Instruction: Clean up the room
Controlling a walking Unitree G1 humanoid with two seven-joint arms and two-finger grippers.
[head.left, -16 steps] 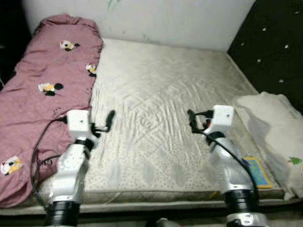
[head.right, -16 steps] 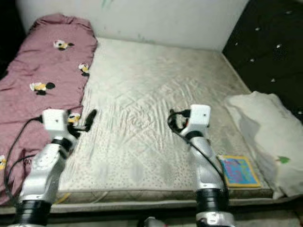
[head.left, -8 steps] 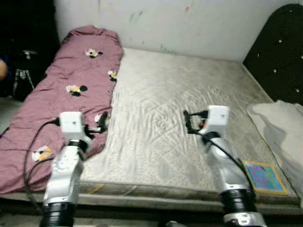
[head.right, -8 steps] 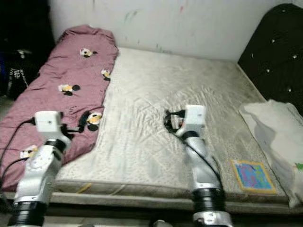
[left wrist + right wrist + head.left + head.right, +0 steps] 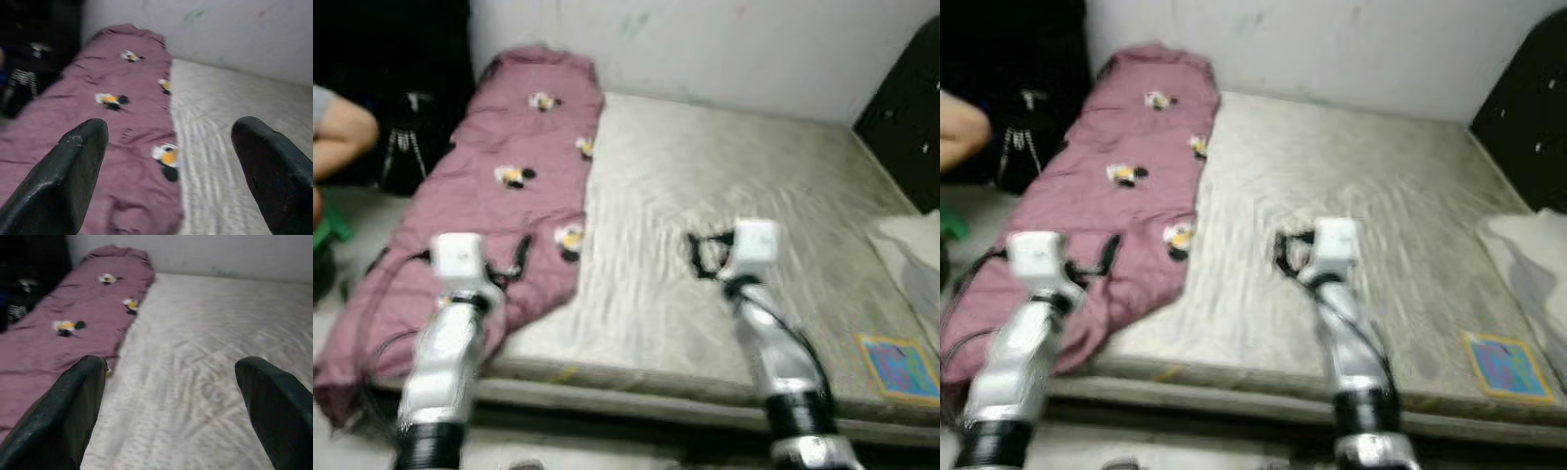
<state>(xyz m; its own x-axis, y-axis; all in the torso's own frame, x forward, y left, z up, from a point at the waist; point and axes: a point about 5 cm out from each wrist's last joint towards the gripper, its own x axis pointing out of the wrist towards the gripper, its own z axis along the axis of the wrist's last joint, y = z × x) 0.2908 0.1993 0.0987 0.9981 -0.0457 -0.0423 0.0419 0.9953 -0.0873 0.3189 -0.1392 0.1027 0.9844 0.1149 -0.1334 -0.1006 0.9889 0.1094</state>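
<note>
Two end effectors, left (image 5: 168, 161) and right (image 5: 171, 391), fingers spread, empty, above mattress (image 5: 783, 206) edge.

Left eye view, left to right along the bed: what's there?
Person's arm → black bag → pink blanket → bare mattress → colourful book

Dim, soft light; motion blur

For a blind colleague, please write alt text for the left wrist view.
The left gripper, jaws wide open and empty, hangs over a pink blanket with small cartoon prints. The blanket lies along one side of a bare pale mattress, with a white wall behind.
</note>
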